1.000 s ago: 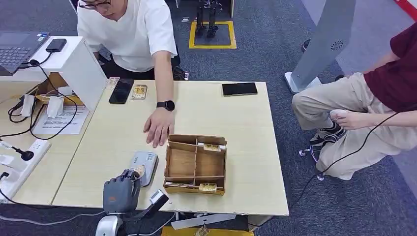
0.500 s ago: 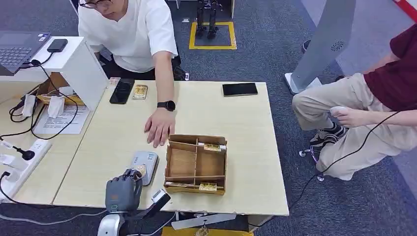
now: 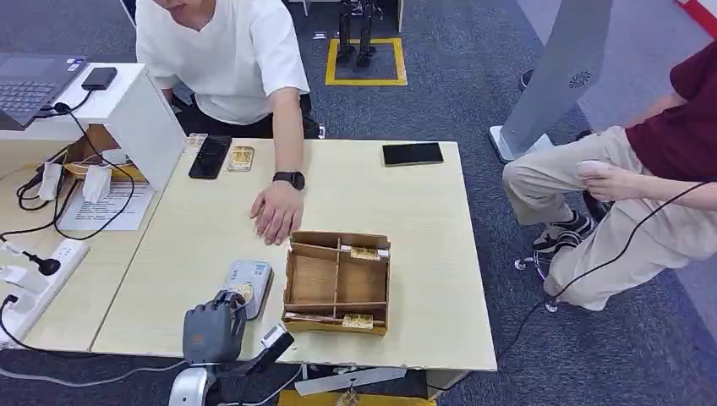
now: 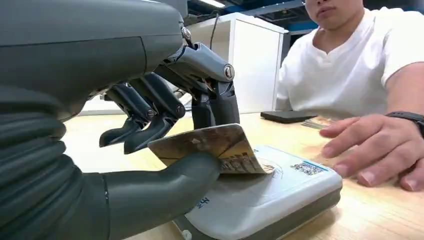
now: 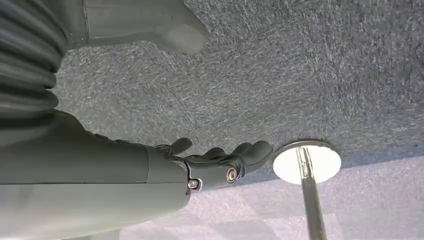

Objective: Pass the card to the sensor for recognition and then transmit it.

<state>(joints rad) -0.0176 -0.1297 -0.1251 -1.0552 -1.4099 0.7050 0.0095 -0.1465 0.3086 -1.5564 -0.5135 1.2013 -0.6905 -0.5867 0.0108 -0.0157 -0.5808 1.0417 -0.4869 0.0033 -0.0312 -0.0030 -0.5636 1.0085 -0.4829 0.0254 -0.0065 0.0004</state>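
**Person's hand pulls back; card held over the sensor**

Since a second ago the person's hand (image 3: 277,211) on the table (image 3: 423,254) has drawn back a little from the tray (image 3: 337,282), and the left hand (image 3: 211,331) has eased slightly toward the sensor (image 3: 250,282). The second person, seated at the right, has lifted a hand higher.

The left hand pinches the card (image 4: 212,147) between thumb and fingers (image 4: 150,107), the other fingers curled above it. The card is tilted, its far edge low over the sensor's white top; whether it touches, I cannot tell. The sensor lies flat on the table, just beside the tray's left wall. More cards lie in the tray's compartments. The person's hand rests on the table near the sensor's far end.

The right hand (image 5: 220,160) hangs over grey carpet, fingers loosely apart and holding nothing. A round metal base with a pole stands on the floor near its fingertips.
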